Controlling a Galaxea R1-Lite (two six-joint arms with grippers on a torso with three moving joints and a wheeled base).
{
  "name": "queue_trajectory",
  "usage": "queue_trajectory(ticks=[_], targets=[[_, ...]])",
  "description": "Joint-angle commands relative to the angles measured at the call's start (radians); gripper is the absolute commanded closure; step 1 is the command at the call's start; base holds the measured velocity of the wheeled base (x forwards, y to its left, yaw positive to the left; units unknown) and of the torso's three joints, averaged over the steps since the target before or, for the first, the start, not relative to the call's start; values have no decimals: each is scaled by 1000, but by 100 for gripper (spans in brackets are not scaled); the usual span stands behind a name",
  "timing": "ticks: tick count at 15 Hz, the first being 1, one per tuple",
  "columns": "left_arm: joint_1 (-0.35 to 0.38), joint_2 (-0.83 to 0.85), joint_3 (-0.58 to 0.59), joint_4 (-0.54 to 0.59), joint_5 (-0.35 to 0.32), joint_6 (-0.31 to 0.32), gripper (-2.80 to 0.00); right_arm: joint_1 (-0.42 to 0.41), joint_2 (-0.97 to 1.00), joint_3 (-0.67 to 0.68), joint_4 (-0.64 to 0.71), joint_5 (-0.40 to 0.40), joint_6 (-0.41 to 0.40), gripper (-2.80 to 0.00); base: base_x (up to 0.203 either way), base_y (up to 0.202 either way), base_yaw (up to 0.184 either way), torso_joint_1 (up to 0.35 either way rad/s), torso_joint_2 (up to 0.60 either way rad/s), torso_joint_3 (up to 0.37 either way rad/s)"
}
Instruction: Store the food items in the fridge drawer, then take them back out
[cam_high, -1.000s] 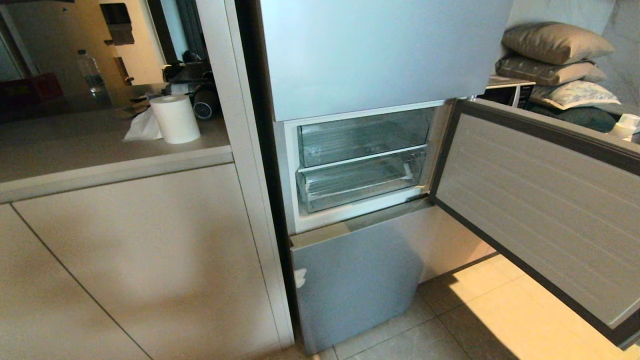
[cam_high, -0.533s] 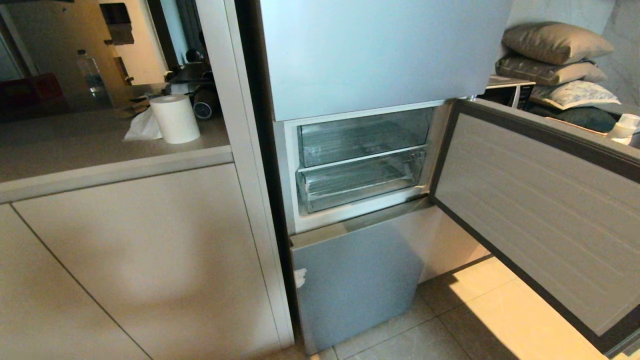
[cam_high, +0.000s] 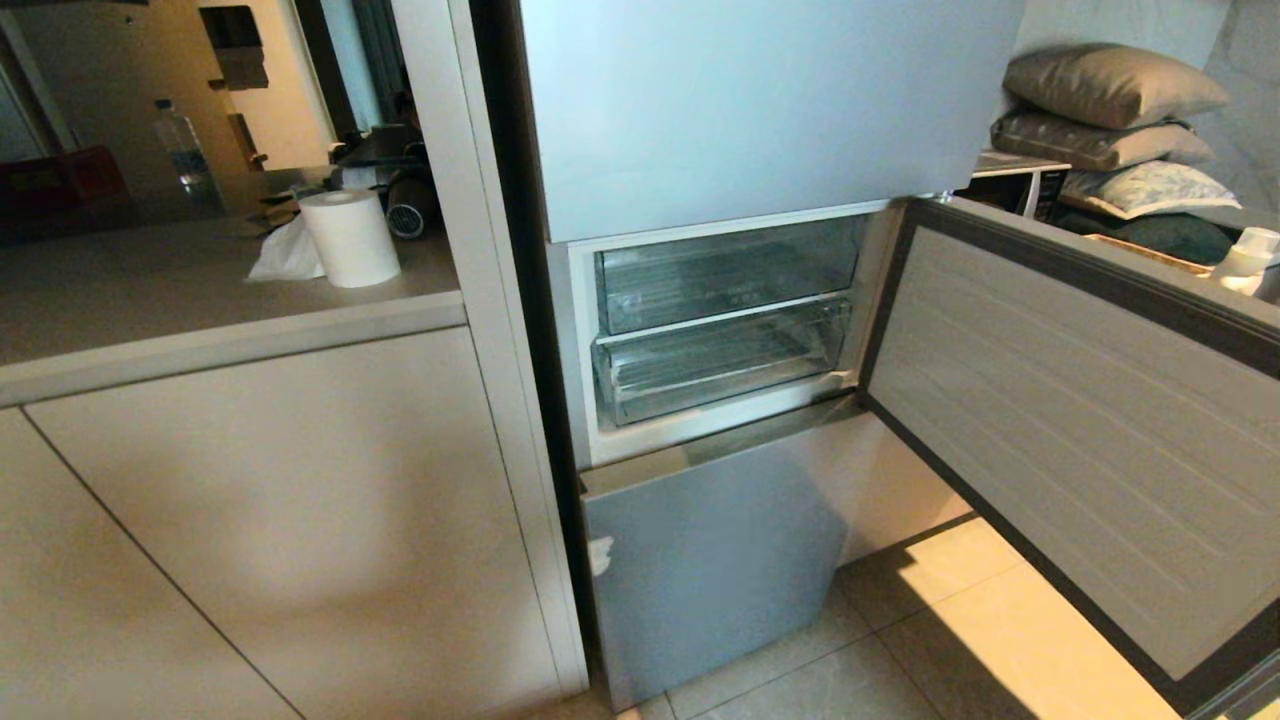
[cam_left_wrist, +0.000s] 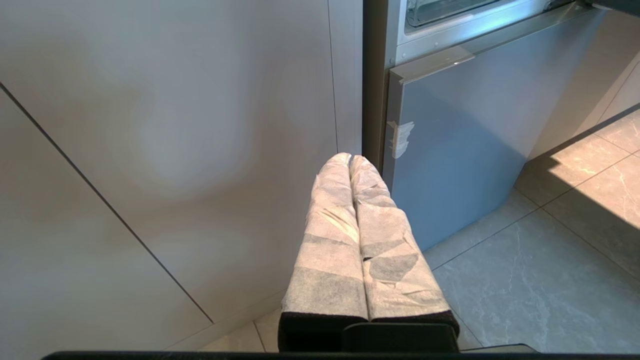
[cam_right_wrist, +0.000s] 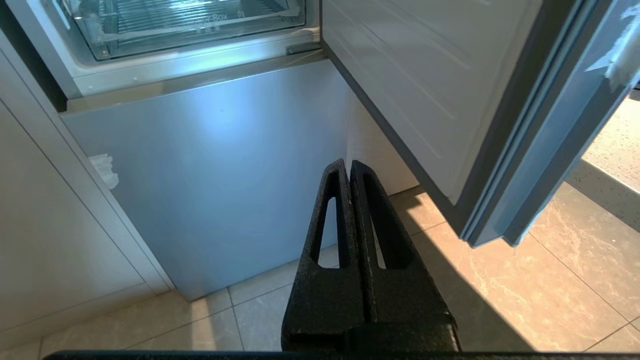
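I had both hands well above the floor, the left hand and right hand pressed closed, holding nothing. The swung-out door walled my right; cabinets my left. Beyond, the fridge drawer sat pushed in, long axis crosswise, front facing me.

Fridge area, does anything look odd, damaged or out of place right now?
One small thing: a torn white scrap of tape or sticker clings to the left edge of the lower fridge door. The middle door hangs wide open, and both clear drawers sit shut, seemingly empty.
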Motion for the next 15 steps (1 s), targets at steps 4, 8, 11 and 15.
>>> queue_trajectory(ticks=[4,8,11,15], targets=[[1,0,0,2,0,0,0,0,1,0,-1,-1,5,0,0,0,0,0,0,0],[1,0,-1,2,2,-11,0,0,1,0,-1,0,1,0,0,0,0,0,0,0],[0,0,-1,2,5,-37,0,0,1,0,1,-1,3,0,0,0,0,0,0,0],[0,0,-1,0,25,-41,0,0,1,0,1,-1,8,0,1,-1,20,2,0,0]])
